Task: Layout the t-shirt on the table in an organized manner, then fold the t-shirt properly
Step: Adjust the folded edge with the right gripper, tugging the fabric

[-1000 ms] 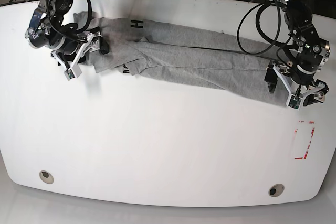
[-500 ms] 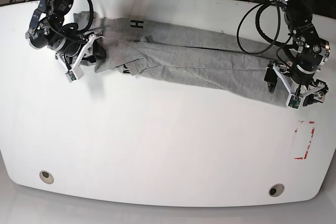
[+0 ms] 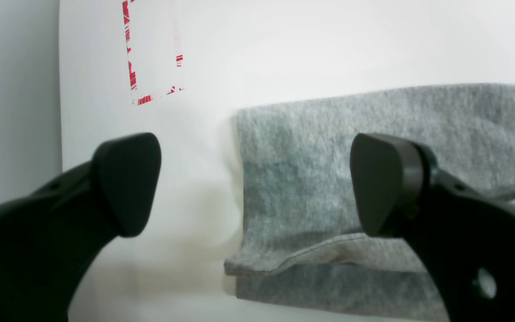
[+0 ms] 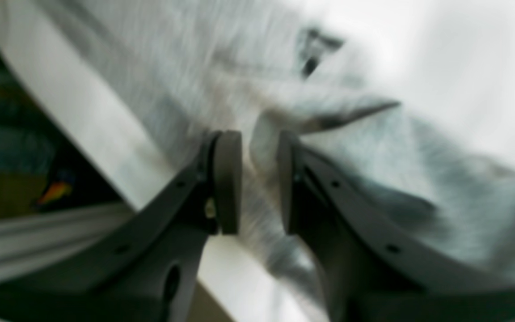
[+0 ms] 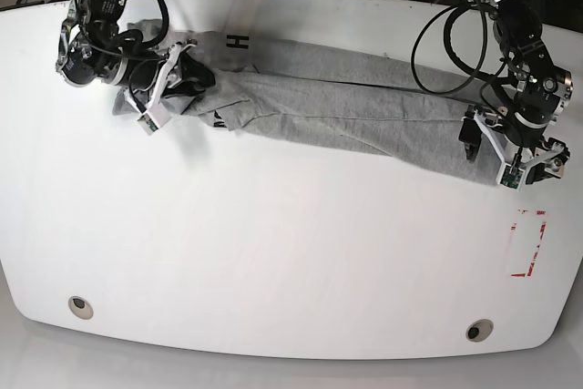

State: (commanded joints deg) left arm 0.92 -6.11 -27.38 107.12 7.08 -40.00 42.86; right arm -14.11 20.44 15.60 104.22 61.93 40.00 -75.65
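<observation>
Shifted rightward along the t-shirt [image 5: 337, 97]: right gripper [image 4: 259, 179], slightly open over fabric. Left gripper [image 3: 253, 183] gaping, idle; risks bunching cloth.

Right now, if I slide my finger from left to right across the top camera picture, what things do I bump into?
Right gripper over the shirt's end → black letter mark → long grey t-shirt → left gripper with fingers spread at the shirt's other end → red dashed rectangle.
</observation>
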